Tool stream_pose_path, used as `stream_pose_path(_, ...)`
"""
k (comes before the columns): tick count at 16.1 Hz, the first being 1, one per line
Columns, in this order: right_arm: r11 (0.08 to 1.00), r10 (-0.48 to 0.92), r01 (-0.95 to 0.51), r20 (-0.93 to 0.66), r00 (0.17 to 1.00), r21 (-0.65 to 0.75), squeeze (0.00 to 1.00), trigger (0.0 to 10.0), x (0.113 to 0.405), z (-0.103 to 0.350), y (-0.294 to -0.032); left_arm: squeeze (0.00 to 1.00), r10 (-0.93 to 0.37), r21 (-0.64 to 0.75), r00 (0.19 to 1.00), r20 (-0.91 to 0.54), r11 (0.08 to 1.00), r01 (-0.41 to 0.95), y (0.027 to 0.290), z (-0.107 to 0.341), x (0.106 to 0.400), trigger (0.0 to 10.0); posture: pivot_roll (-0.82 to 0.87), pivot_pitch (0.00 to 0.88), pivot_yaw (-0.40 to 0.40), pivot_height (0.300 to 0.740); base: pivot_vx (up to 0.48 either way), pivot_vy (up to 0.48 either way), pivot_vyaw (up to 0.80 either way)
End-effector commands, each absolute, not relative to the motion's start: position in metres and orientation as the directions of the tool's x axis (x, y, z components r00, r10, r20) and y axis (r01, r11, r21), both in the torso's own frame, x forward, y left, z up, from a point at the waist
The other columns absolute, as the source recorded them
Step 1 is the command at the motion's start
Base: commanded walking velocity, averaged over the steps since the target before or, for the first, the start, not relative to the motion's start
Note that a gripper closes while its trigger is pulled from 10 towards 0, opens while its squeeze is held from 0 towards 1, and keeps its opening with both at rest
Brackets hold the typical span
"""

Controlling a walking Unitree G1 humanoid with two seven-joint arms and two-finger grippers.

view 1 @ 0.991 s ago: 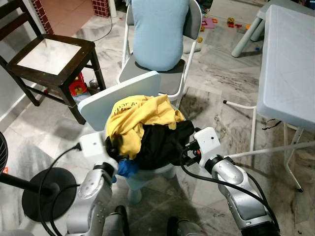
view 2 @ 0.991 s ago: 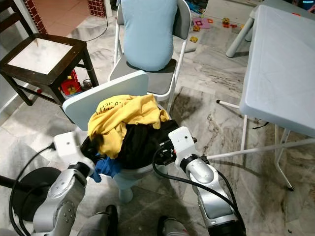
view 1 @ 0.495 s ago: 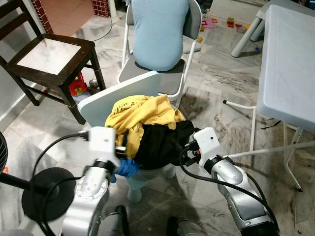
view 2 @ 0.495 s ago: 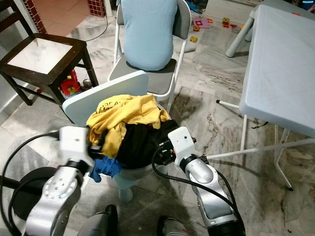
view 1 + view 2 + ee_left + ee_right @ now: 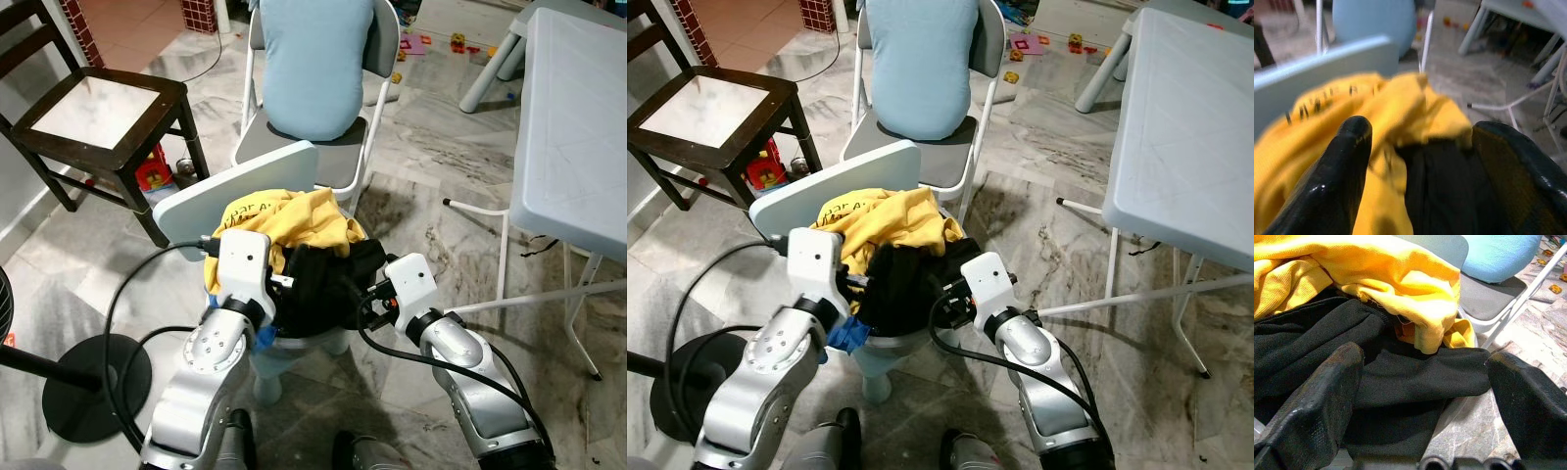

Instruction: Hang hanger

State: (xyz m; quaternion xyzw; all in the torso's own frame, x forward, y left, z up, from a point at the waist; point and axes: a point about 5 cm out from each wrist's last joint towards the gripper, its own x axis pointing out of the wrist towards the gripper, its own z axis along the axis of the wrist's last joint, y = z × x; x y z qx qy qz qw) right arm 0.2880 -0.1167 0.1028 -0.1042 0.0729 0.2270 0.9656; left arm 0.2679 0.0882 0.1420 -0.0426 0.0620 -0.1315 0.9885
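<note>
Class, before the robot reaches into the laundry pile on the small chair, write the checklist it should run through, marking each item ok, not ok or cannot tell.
1. Left gripper open: ok, fingers spread over the yellow shirt.
2. Right gripper open: ok, fingers apart at the black garment.
3. Hanger located: cannot tell, no hanger is visible among the clothes.
4. Pile resting steadily on the pale blue chair: ok, though the black garment overhangs the seat edge.
5. Both grippers at the pile: ok, one on each side.
6. Somewhere to hang it identified: cannot tell.
</note>
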Motion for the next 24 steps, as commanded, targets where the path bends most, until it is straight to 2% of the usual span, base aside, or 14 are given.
stream_pose_path(1, 0.876, 0.418, -0.45, -0.195, 0.887, -0.173, 0.0, 10.0, 0.287, 0.101, -0.12, 1.0, -0.233, -0.127, 0.956, -0.18, 0.969, 0.212, 0.092, 0.134, 0.264, 10.0, 0.01, 0.244, -0.081, 0.74, 0.0, 0.0, 0.0)
stream_pose_path(2, 0.876, 0.417, -0.449, -0.195, 0.888, -0.174, 0.0, 10.0, 0.287, 0.101, -0.12, 1.0, -0.16, -0.13, 0.956, -0.246, 0.983, 0.131, 0.101, 0.126, 0.263, 10.0, 0.01, 0.245, -0.081, 0.74, 0.0, 0.0, 0.0)
stream_pose_path(4, 0.875, 0.419, -0.452, -0.195, 0.887, -0.174, 0.0, 10.0, 0.288, 0.101, -0.119, 1.0, -0.12, -0.177, 0.953, -0.28, 0.982, 0.072, 0.108, 0.125, 0.262, 10.0, 0.01, 0.245, -0.081, 0.74, 0.0, 0.0, 0.0)
stream_pose_path(9, 0.874, 0.424, -0.456, -0.191, 0.885, -0.17, 0.0, 10.0, 0.289, 0.1, -0.116, 1.0, -0.105, -0.2, 0.938, -0.331, 0.979, 0.039, 0.109, 0.123, 0.266, 10.0, 0.01, 0.245, -0.078, 0.74, 0.0, 0.0, 0.0)
stream_pose_path(13, 0.872, 0.427, -0.457, -0.188, 0.885, -0.172, 0.0, 10.0, 0.289, 0.101, -0.115, 1.0, -0.123, -0.228, 0.93, -0.345, 0.973, 0.044, 0.097, 0.124, 0.277, 10.0, 0.01, 0.241, -0.075, 0.74, 0.0, 0.0, 0.0)
stream_pose_path(14, 0.873, 0.426, -0.456, -0.184, 0.886, -0.172, 0.0, 10.0, 0.29, 0.102, -0.114, 0.42, -0.142, -0.238, 0.928, -0.345, 0.969, 0.06, 0.091, 0.124, 0.279, 10.0, 0.01, 0.241, -0.074, 0.74, 0.0, 0.0, 0.0)
stream_pose_path(15, 0.873, 0.426, -0.455, -0.184, 0.886, -0.172, 0.0, 10.0, 0.29, 0.102, -0.114, 0.0, -0.16, -0.241, 0.92, -0.358, 0.968, 0.075, 0.087, 0.12, 0.28, 10.0, 0.0, 0.239, -0.073, 0.74, 0.0, 0.0, 0.0)
stream_pose_path(16, 0.873, 0.426, -0.456, -0.183, 0.886, -0.173, 0.0, 10.0, 0.29, 0.102, -0.114, 0.0, -0.163, -0.25, 0.915, -0.369, 0.966, 0.071, 0.086, 0.119, 0.281, 10.0, 0.0, 0.239, -0.073, 0.74, 0.0, 0.0, 0.0)
stream_pose_path(17, 0.873, 0.427, -0.457, -0.182, 0.886, -0.173, 0.0, 10.0, 0.29, 0.102, -0.113, 0.0, -0.175, -0.276, 0.912, -0.371, 0.959, 0.071, 0.085, 0.118, 0.282, 8.9, 0.0, 0.239, -0.073, 0.74, 0.0, 0.0, 0.0)
stream_pose_path(18, 0.872, 0.428, -0.458, -0.181, 0.885, -0.174, 0.0, 10.0, 0.289, 0.102, -0.113, 0.0, -0.18, -0.294, 0.904, -0.387, 0.954, 0.064, 0.083, 0.117, 0.283, 1.4, 0.0, 0.237, -0.072, 0.74, 0.0, 0.0, 0.0)
stream_pose_path(19, 0.871, 0.429, -0.458, -0.181, 0.885, -0.175, 0.0, 10.0, 0.289, 0.102, -0.113, 0.0, -0.188, -0.308, 0.898, -0.399, 0.949, 0.061, 0.081, 0.117, 0.283, 0.0, 0.0, 0.237, -0.072, 0.74, 0.0, 0.0, 0.0)
stream_pose_path(21, 0.871, 0.428, -0.458, -0.181, 0.885, -0.177, 0.0, 10.0, 0.289, 0.102, -0.113, 0.0, -0.195, -0.339, 0.887, -0.418, 0.94, 0.047, 0.081, 0.116, 0.282, 4.9, 0.0, 0.236, -0.069, 0.74, 0.0, 0.0, 0.0)
stream_pose_path(22, 0.872, 0.428, -0.457, -0.18, 0.886, -0.177, 0.0, 10.0, 0.29, 0.102, -0.114, 0.0, -0.195, -0.344, 0.885, -0.422, 0.938, 0.043, 0.081, 0.117, 0.282, 10.0, 0.0, 0.236, -0.069, 0.74, 0.0, 0.0, 0.0)
stream_pose_path(24, 0.871, 0.43, -0.458, -0.178, 0.885, -0.176, 0.0, 10.0, 0.29, 0.102, -0.113, 0.0, -0.23, -0.385, 0.884, -0.407, 0.921, 0.063, 0.075, 0.129, 0.282, 10.0, 0.01, 0.237, -0.068, 0.74, 0.0, 0.0, 0.0)
